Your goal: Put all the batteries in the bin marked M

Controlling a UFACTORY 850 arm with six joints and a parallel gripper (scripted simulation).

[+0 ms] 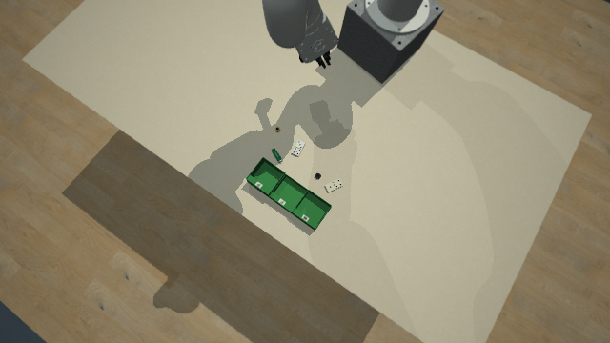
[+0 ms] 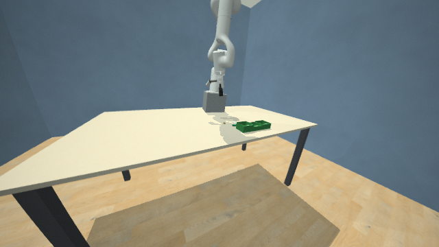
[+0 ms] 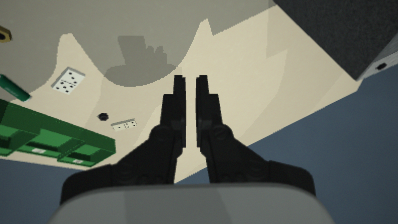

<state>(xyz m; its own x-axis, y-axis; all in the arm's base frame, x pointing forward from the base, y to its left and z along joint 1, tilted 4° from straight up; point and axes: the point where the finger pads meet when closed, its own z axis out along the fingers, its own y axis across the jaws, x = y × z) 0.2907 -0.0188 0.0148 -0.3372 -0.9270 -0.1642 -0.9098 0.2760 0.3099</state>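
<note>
A small green battery (image 1: 275,154) (image 3: 14,88) lies on the table just beyond the left end of a row of three joined green bins (image 1: 291,191) (image 2: 252,125) (image 3: 45,135). Each bin carries a white label, but the letters are too small to read, and the bins look empty. My gripper (image 1: 324,61) (image 2: 220,92) (image 3: 190,90) is slightly open with nothing between its fingers. It hangs high above the table next to the robot base, well away from the battery and the bins.
Two white dominoes (image 1: 298,148) (image 1: 334,185) (image 3: 68,81) (image 3: 124,124), a small black part (image 1: 316,176) (image 3: 103,116) and a brass nut (image 1: 276,129) (image 3: 4,35) lie near the bins. The grey robot base (image 1: 386,33) (image 2: 213,101) stands at the table's far side.
</note>
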